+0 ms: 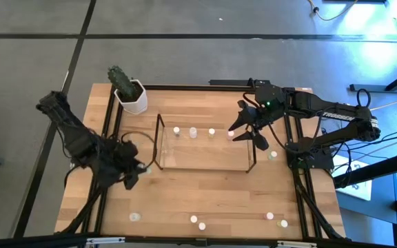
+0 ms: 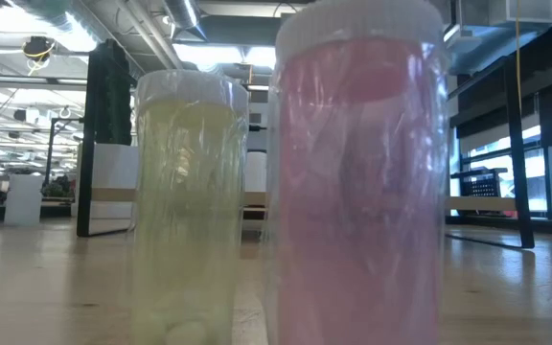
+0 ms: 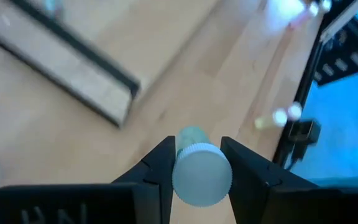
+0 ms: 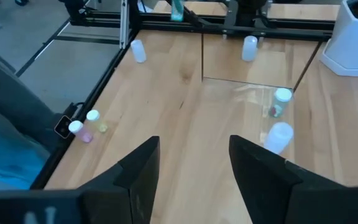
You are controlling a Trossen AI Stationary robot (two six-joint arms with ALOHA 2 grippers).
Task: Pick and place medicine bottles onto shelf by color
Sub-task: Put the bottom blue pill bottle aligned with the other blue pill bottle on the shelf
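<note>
My left gripper [image 1: 135, 172] is left of the shelf [image 1: 205, 162] and is shut on a greenish bottle with a white cap [image 3: 202, 174]. The shelf is a clear rack with a thin dark frame, and several pale bottles [image 1: 193, 132] stand in a row along its far side. My right gripper [image 1: 243, 131] hovers open and empty at the shelf's right end, beside the rightmost shelf bottle [image 1: 230, 133]. In the right wrist view its fingers [image 4: 194, 168] are spread wide above bare wood, with shelf bottles [image 4: 281, 102] ahead. My left gripper pinches the greenish bottle between its two fingers [image 3: 160, 168], which lie on opposite sides of the white cap [image 3: 202, 174]. The bottle's greenish body [image 3: 191, 134] points away along the fingers, toward the table. It is clear of the wood.
Loose bottles stand along the near edge [image 1: 135, 217] [image 1: 194, 220] [image 1: 269, 216], and one stands right of the shelf [image 1: 273, 155]. A yellowish bottle [image 2: 185, 201] and a pink bottle [image 2: 357, 172] fill the low view. A white plant pot [image 1: 133, 96] sits at the far left.
</note>
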